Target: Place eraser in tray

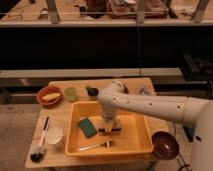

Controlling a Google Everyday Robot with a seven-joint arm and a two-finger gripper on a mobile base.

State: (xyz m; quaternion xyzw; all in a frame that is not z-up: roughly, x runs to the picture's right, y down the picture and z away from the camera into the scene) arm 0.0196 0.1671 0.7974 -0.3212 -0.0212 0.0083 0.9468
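Observation:
The yellow-orange tray (134,136) sits in the middle of the wooden table. My gripper (110,125) reaches down into the tray's middle, just right of the flat green sponge (87,127). It is opening around the eraser (110,129), whose dark base shows as a low bar at the tray floor. I cannot tell whether the eraser touches the floor. The white arm comes in from the right and hides the tray's back rim.
A fork (97,146) lies in the tray's front. Left of the tray are a white cup (54,136) and a black-headed brush (39,145). An orange-red bowl (50,95) and a green cup (71,93) stand at the back left. A dark red bowl (165,145) sits at the right edge.

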